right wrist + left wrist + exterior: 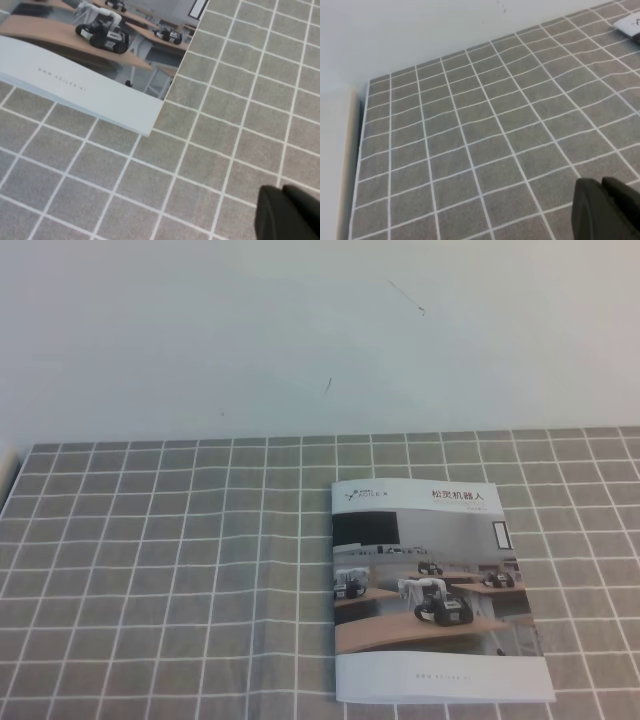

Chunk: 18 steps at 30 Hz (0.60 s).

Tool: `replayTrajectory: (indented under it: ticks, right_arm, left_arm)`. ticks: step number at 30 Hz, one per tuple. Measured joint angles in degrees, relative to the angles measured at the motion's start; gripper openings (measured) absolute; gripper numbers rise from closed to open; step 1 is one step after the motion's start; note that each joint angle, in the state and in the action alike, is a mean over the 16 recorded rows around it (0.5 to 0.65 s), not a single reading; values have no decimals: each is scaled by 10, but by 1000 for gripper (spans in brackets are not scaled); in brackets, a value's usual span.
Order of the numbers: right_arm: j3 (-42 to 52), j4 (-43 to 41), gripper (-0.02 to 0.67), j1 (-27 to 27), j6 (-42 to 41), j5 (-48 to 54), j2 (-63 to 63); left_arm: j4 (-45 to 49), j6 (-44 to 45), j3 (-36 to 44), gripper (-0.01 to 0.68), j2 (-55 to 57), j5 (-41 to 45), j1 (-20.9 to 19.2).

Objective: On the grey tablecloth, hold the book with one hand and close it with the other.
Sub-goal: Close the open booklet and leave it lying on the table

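Note:
The book (432,595) lies closed and flat on the grey tablecloth (170,570), right of centre, cover up with a wheeled-robot photo and a Chinese title. Neither arm shows in the exterior high view. In the left wrist view only a black part of my left gripper (607,210) shows at the lower right, above bare cloth (470,140); a white corner of the book (631,24) is at the top right. In the right wrist view a black part of my right gripper (287,215) shows at the lower right, apart from the book's near corner (100,95). Nothing is held.
A pale wall (300,330) rises behind the cloth's far edge. In the left wrist view the cloth's left edge meets a pale table border (340,165).

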<state>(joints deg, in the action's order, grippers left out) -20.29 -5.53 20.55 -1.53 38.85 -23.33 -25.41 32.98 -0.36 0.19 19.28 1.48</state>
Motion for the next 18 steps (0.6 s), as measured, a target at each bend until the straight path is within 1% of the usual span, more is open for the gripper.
replayTrajectory:
  ticks: [4, 13, 18]
  right_arm:
    - [0, 0, -3, 0, 0, 0, 0]
    - [0, 0, -3, 0, 0, 0, 0]
    - [0, 0, -3, 0, 0, 0, 0]
  left_arm:
    - [29, -47, 13, -4, -7, 4, 1]
    - [106, -184, 13, -4, -9, 4, 2]
    - [133, -232, 12, -4, -9, 3, 10]
